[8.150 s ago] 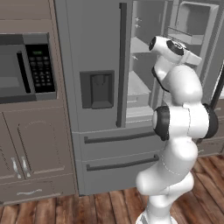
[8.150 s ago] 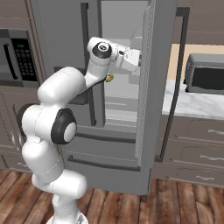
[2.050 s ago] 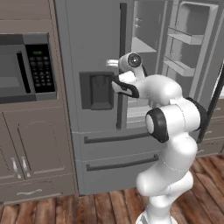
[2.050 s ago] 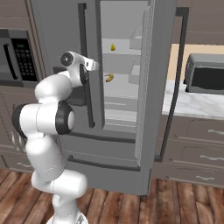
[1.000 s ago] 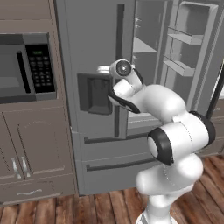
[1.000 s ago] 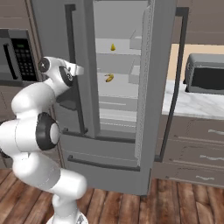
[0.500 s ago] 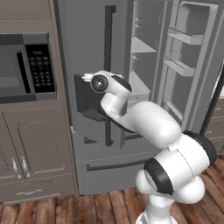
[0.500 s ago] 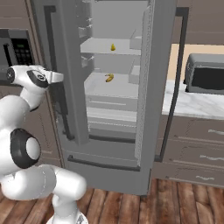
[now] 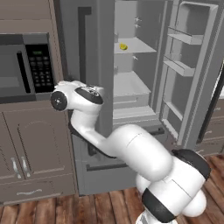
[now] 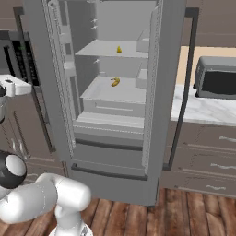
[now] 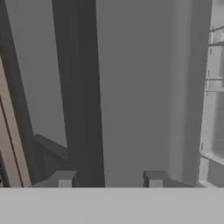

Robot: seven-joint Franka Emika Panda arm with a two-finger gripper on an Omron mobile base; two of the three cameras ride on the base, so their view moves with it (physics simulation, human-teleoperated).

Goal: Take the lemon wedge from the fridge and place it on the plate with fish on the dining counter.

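The fridge (image 9: 131,94) stands with both doors swung wide. The lemon wedge (image 9: 123,46) (image 10: 119,49), tiny and bright yellow, lies on the upper shelf inside. My arm reaches far to the left, around the outer side of the left door (image 10: 46,92), well away from the wedge. In the hand view my gripper (image 11: 109,180) is open. Its fingertips (image 11: 64,179) stand apart just in front of the door's dark vertical handle (image 11: 81,109) and grip nothing. The plate with fish and the dining counter are out of view.
A small orange-yellow bit (image 10: 115,82) lies on the shelf below the wedge. A dark built-in microwave (image 9: 22,72) with cabinets (image 9: 35,157) under it is left of the fridge. At right, a dark appliance (image 10: 216,80) sits on a marble counter (image 10: 203,110).
The arm has swung left with the left door's handle, and that door now stands wide open. The jaws have spread apart off the handle.
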